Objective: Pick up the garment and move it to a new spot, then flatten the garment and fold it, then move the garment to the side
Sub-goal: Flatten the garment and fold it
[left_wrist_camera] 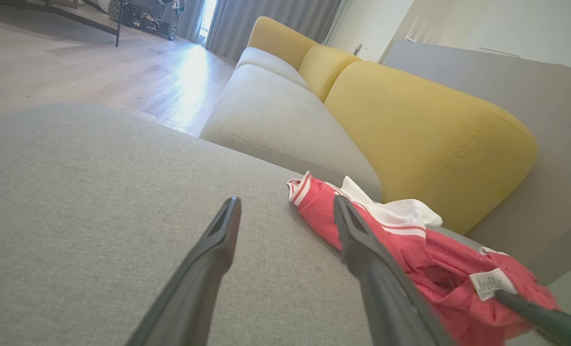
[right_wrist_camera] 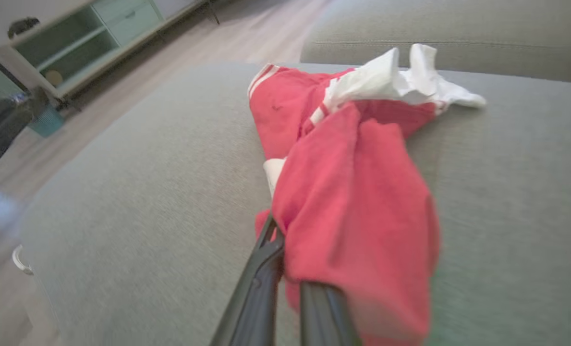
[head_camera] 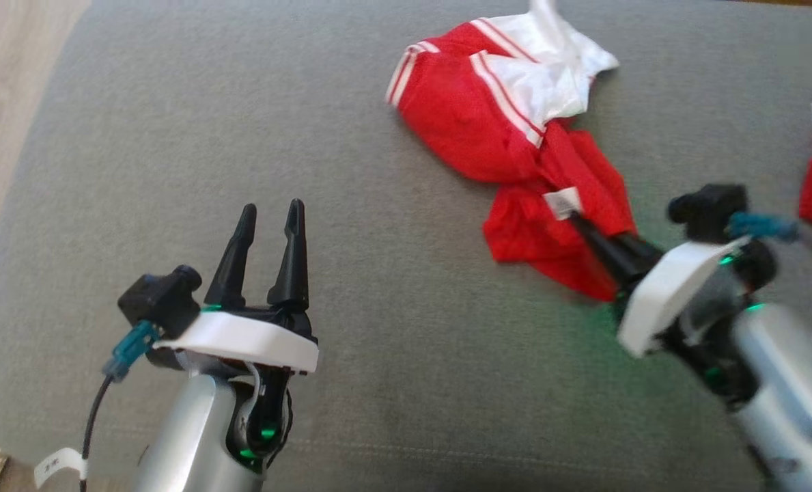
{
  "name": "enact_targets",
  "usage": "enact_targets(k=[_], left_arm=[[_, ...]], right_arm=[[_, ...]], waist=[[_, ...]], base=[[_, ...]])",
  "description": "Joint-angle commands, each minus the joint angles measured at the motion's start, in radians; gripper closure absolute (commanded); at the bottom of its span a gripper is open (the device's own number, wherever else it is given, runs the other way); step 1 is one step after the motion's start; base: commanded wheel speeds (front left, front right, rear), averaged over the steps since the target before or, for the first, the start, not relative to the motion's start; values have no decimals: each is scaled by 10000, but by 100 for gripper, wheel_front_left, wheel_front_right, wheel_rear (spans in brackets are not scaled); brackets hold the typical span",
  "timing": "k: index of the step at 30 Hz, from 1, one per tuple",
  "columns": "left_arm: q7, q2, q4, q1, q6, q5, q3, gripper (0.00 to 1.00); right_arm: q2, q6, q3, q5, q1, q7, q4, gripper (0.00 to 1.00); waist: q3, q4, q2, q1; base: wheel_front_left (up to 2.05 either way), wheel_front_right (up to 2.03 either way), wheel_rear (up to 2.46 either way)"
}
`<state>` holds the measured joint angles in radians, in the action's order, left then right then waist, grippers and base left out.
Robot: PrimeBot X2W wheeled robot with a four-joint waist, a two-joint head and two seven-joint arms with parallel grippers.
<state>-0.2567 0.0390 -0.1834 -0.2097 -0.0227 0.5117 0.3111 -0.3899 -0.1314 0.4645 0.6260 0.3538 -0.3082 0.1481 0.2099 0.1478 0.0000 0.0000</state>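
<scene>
Red-and-white garment (head_camera: 487, 130) is seen crumpled on the grey sofa cushion (head_camera: 378, 355), toward 1 o'clock in the head view. Its near red fold is pinched by the right claw (head_camera: 575, 217), closed on it from 4 o'clock. The left claw (head_camera: 269, 213) is held spread apart at 8 o'clock over bare cushion, well apart from the garment.

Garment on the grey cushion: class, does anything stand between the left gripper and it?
Nothing visible does. The left gripper hangs open over the bare grey cushion, and only cushion lies between its fingers and the red and white garment. The right gripper is shut on the garment's near end.
</scene>
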Motion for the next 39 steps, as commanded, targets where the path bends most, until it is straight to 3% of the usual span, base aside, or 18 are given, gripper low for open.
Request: enact_targets(k=[1, 5, 11, 19, 28, 29, 30, 35, 39], left_arm=[[-51, 112, 281, -189, 49, -93, -343, 0], [-51, 112, 332, -268, 39, -60, -314, 0], [-51, 112, 383, -415, 36, 78, -89, 0], [-51, 112, 382, -683, 27, 192, 82, 0], [-51, 112, 388, -823, 5, 220, 170, 0], [-51, 112, 387, -847, 4, 223, 178, 0], [-51, 112, 382, -871, 0, 224, 183, 0], [-51, 112, 336, -900, -38, 126, 126, 0], [-51, 112, 257, -816, -6, -45, -45, 0]], right_arm=[[-475, 7, -143, 260, 6, -485, -738, 100], [-1706, 7, -1031, 400, 213, -1851, -1643, 100], [-2674, 7, -2312, 82, 861, -2595, -1505, 100], [-3587, 7, -2555, -864, 1913, -2116, 88, 100], [-3790, 7, -1663, -1648, 3156, -568, 2160, 100], [-3757, 7, -1596, -1796, 3315, -325, 2495, 37], [-3688, 7, -1558, -1915, 3446, -164, 2856, 0], [-3104, 7, -1374, -2304, 3844, 670, 4040, 0], [-2466, 7, -1310, -2334, 3768, 1416, 4227, 0]], waist=[[-169, -273, 0, 0], [-129, -484, 0, 0], [230, -479, 0, 0], [714, -86, 0, 0], [982, 168, 0, 0], [1004, 179, 0, 0], [1016, 185, 0, 0], [942, 45, 0, 0], [722, -266, 0, 0]], base=[[0, 0, 0], [0, 0, 0], [0, 0, 0], [0, 0, 0], [0, 0, 0], [0, 0, 0], [0, 0, 0], [0, 0, 0], [0, 0, 0]])
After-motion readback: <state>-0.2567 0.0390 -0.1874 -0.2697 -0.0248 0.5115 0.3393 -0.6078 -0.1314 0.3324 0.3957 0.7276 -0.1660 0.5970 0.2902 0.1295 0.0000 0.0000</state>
